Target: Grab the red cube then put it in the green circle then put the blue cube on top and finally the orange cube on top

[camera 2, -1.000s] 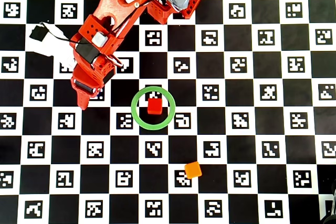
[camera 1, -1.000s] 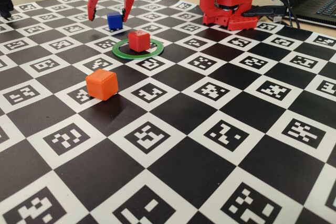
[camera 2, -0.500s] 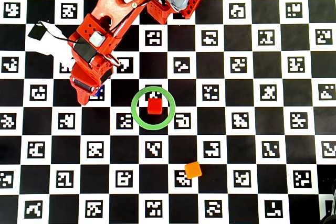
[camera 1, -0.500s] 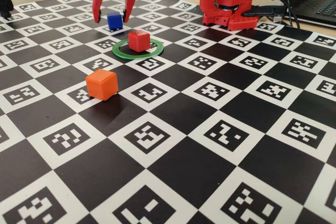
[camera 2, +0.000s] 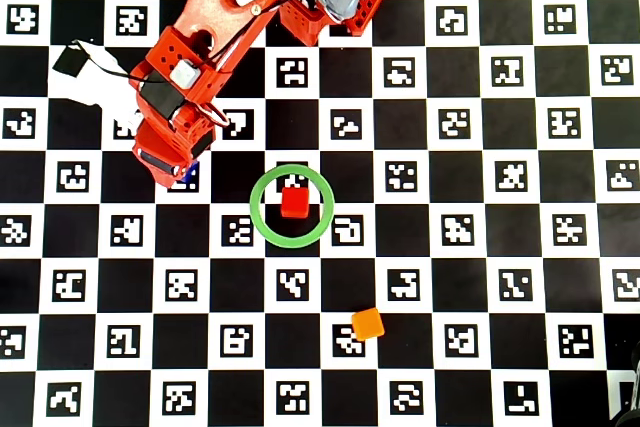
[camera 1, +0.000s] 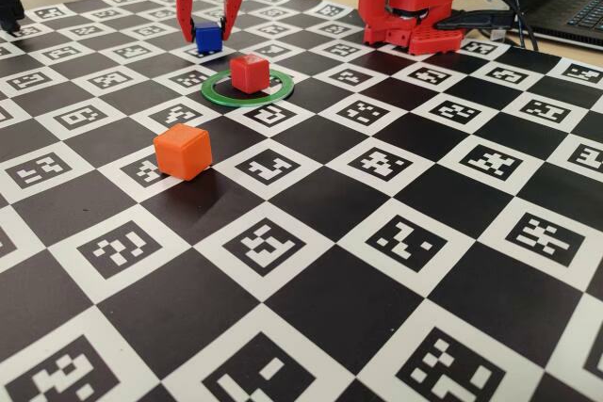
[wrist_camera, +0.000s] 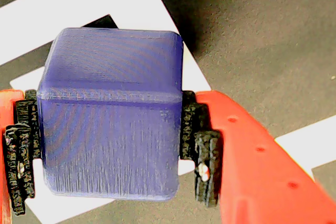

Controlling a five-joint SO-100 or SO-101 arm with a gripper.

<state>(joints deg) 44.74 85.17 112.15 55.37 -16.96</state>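
Note:
The red cube (camera 1: 250, 72) sits inside the green circle (camera 1: 219, 91) on the checkered board; both show in the overhead view, the cube (camera 2: 294, 201) within the ring (camera 2: 262, 225). My red gripper (camera 1: 208, 37) is shut on the blue cube (camera 1: 207, 37), just behind and left of the ring in the fixed view. In the wrist view the blue cube (wrist_camera: 113, 124) fills the space between the black pads (wrist_camera: 206, 150), over a white marker square. From overhead only a sliver of blue (camera 2: 189, 173) shows under the gripper (camera 2: 185, 172). The orange cube (camera 1: 183, 151) rests apart, nearer the front, also visible from overhead (camera 2: 368, 324).
The arm's red base (camera 1: 415, 7) stands at the back right of the fixed view. Cables (camera 1: 509, 7) and a laptop lie beyond the board's back right edge. A black object (camera 1: 9, 2) sits at the far left.

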